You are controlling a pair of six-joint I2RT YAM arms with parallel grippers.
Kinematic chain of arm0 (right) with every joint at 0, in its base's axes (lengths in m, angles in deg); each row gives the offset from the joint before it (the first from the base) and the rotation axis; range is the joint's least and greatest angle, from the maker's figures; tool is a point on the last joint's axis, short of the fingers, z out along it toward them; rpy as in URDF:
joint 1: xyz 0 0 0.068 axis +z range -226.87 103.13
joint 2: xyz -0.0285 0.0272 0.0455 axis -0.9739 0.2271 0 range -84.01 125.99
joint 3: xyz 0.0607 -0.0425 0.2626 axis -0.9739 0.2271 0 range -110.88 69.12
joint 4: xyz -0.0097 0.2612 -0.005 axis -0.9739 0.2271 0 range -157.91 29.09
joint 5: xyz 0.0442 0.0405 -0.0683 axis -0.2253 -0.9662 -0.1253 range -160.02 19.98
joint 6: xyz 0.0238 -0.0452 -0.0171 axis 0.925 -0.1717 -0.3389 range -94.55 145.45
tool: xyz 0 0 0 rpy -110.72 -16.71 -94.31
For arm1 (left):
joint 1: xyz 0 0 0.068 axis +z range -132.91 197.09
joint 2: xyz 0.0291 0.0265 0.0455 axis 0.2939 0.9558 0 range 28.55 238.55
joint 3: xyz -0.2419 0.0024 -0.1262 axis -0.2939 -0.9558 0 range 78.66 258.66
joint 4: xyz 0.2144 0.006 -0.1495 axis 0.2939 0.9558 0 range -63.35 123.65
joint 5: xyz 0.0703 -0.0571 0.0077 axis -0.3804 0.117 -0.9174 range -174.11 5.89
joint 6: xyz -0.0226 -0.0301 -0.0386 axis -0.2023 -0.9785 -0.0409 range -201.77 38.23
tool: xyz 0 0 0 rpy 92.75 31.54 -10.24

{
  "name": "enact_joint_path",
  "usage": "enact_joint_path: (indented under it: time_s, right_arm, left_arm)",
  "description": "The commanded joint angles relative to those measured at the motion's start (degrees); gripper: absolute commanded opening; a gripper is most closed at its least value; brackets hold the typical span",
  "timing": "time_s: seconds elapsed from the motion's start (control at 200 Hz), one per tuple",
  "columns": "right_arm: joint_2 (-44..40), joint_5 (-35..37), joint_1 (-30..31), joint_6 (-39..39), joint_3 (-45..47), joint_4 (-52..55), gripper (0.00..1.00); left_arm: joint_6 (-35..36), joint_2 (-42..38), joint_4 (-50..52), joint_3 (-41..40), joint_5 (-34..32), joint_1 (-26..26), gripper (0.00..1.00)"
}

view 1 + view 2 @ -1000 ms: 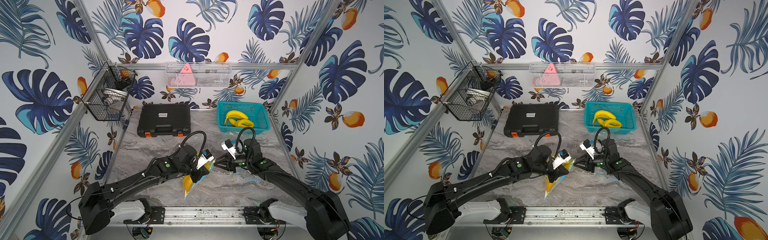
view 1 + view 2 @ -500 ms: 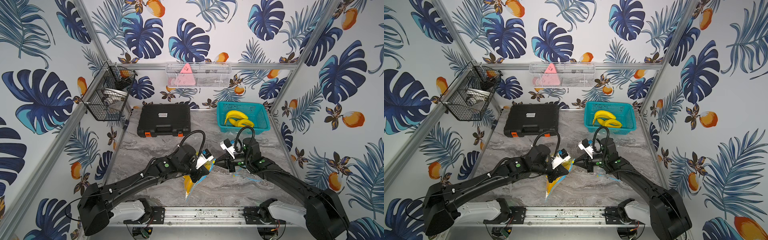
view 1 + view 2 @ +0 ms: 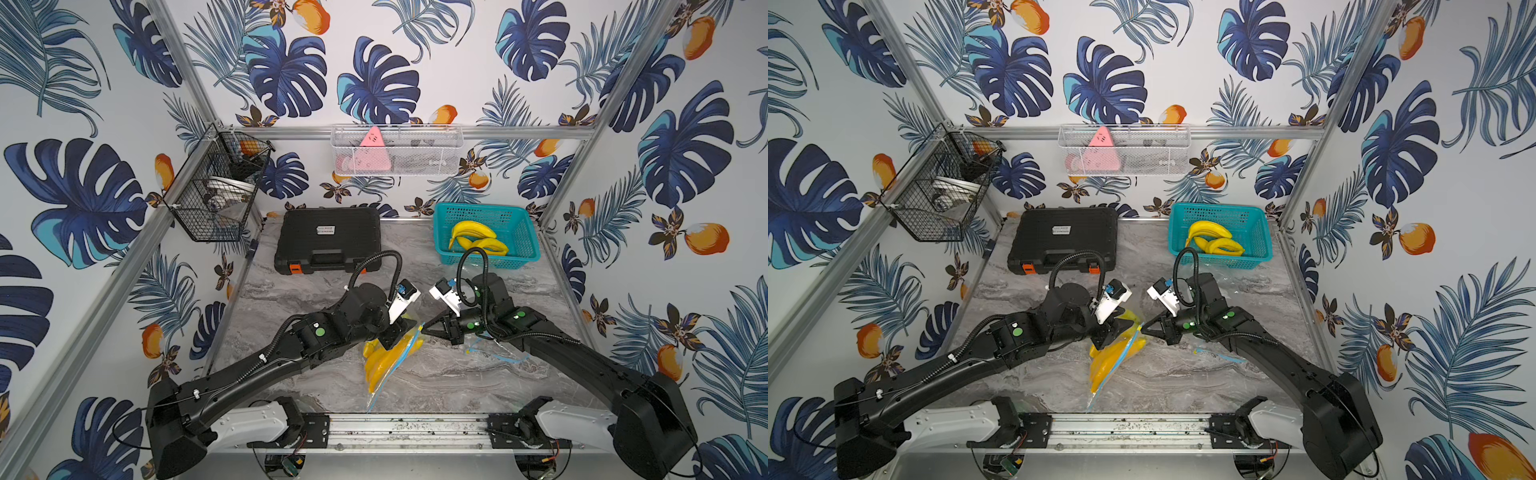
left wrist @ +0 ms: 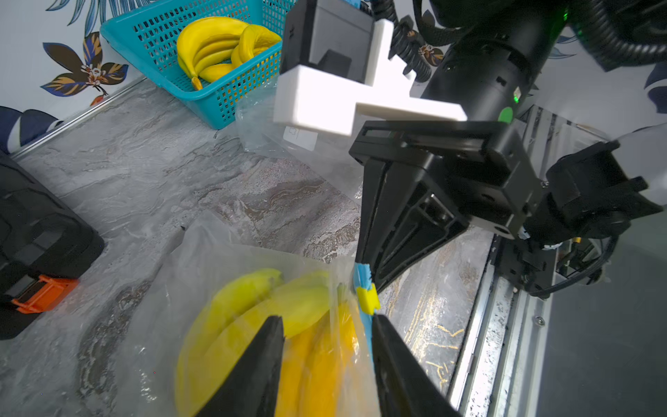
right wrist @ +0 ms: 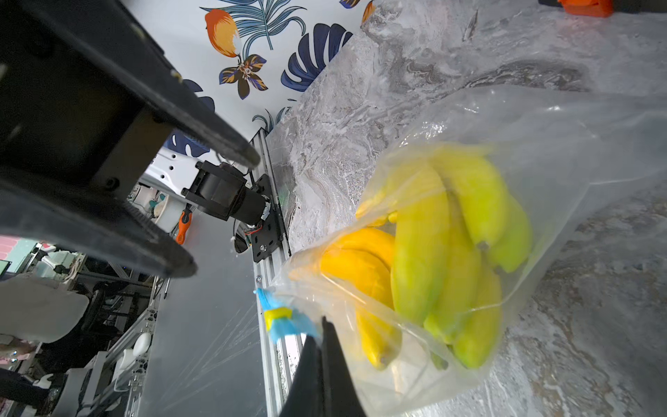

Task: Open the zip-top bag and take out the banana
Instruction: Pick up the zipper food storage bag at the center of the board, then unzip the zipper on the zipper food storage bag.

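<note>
The clear zip-top bag [image 3: 388,365] [image 3: 1111,365] hangs tilted over the middle of the table, its lower end near the front rail. A yellow-green banana [image 4: 252,299] [image 5: 422,245] bunch fills it. My right gripper [image 3: 424,328] [image 5: 321,321] is shut on the bag's blue zip edge, right beside the yellow slider [image 5: 276,315] [image 4: 367,298]. Facing it from the other side, my left gripper [image 3: 401,332] [image 4: 326,319] is open. Its fingers hover above the bag without pinching it.
A teal basket [image 3: 519,232] with loose bananas stands at the back right and a black case [image 3: 328,239] at the back left. An empty clear bag [image 3: 494,349] lies under the right arm. The metal rail [image 3: 407,428] runs along the front edge.
The right gripper has shut on the bag's zip edge. The left gripper, shut on the bag a second ago, has spread its jaws and let go.
</note>
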Motion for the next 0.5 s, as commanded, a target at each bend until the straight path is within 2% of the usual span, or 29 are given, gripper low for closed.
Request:
enact_joint_path:
  time_s: [0.0,0.135,0.255,0.495]
  right_arm:
    - [0.17,2.41,0.22,3.31,-1.11,1.56,0.0]
    - [0.45,2.97,0.24,5.34,-2.13,1.07,0.0]
    - [1.12,3.72,0.32,6.25,-3.14,2.22,0.0]
    - [0.41,4.29,1.08,6.95,-2.94,1.9,0.0]
  left_arm:
    - [0.14,0.71,-0.75,-0.02,-2.46,-1.34,0.39]
    - [-0.45,3.24,1.12,0.87,-6.9,-4.64,0.39]
    - [-1.86,4.43,0.19,0.71,-8.28,-6.36,0.36]
    - [-3.03,5.44,-0.49,1.33,-12.25,-6.74,0.32]
